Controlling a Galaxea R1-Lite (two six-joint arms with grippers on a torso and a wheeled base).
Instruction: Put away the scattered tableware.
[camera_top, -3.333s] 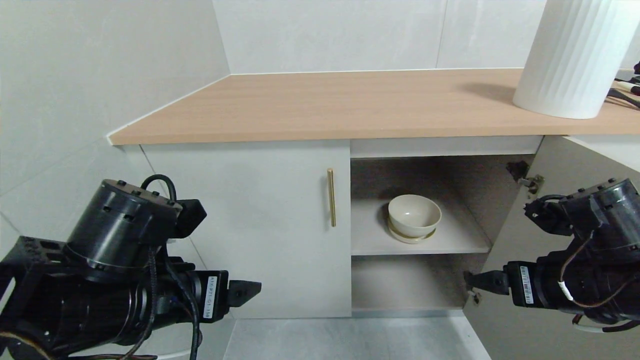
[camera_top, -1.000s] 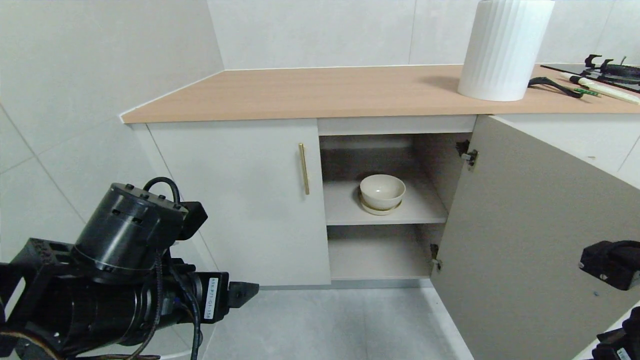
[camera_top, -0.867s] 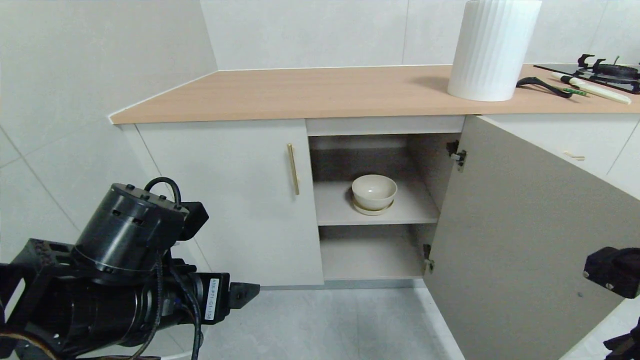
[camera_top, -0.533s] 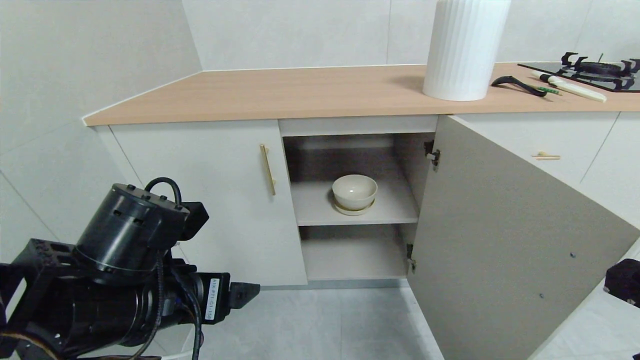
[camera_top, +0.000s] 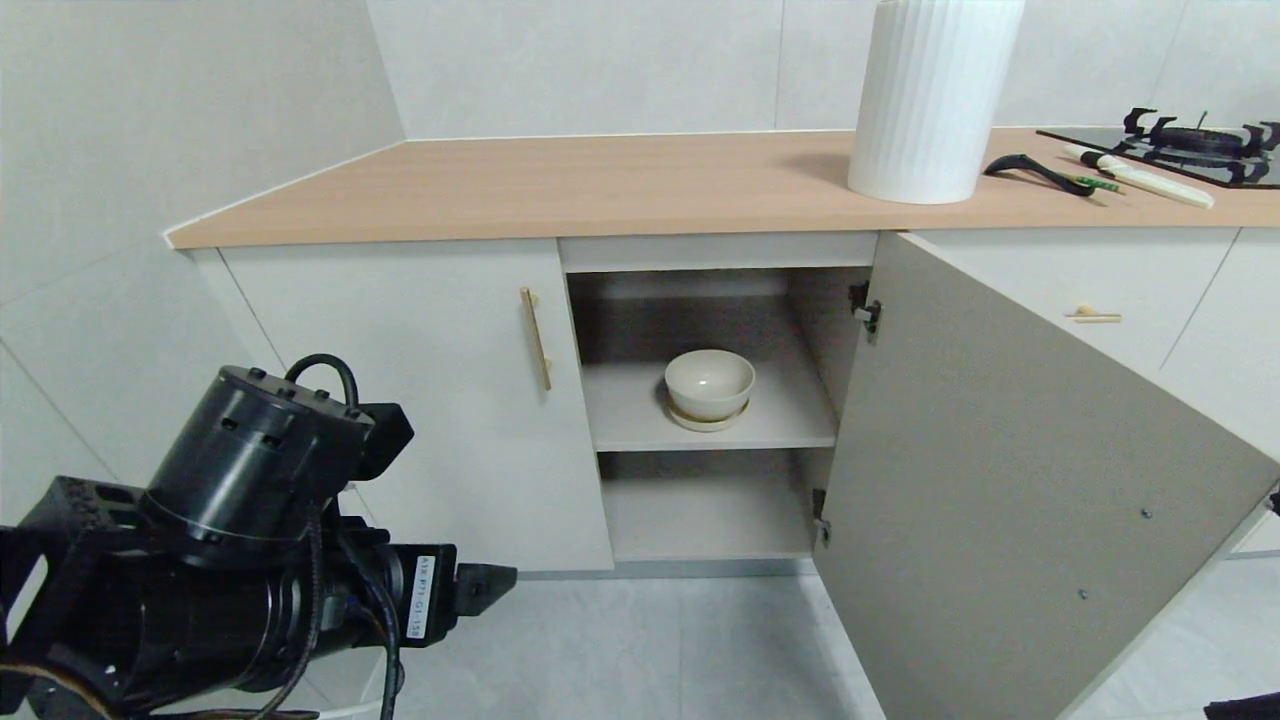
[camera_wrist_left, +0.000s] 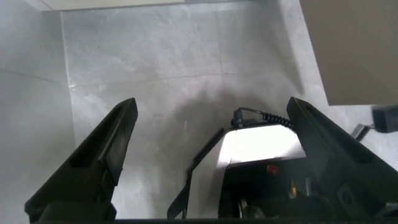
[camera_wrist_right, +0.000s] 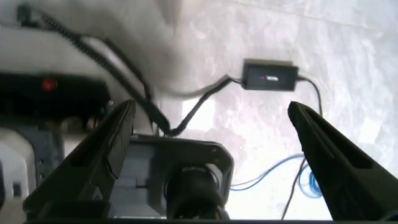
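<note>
Guessing stowing's done: cream ceramic bowl (camera_top: 709, 382) sits shelved well ahead of left gripper (camera_wrist_left: 211, 109); it and right gripper (camera_wrist_right: 211, 111) have jaws spread, empty; next, probably shut grey cabinet door (camera_top: 1000, 470)

cabinet door (camera_top: 1000, 450) stands wide open; bowl (camera_top: 709, 380) sits mid upper shelf (camera_top: 785, 425), room either side.

Over grey tiled floor (camera_wrist_left: 155, 56): left gripper (camera_wrist_left: 211, 102), fingers (camera_wrist_left: 102, 155) spread wide, nothing between them. Grout joints (camera_wrist_left: 65, 62) cross floor beyond one finger. Grey-brown cabinet door (camera_wrist_left: 354, 43) past other finger, well apart from gripper. Small dark object (camera_wrist_left: 385, 117) beside door, kind unclear.
</note>
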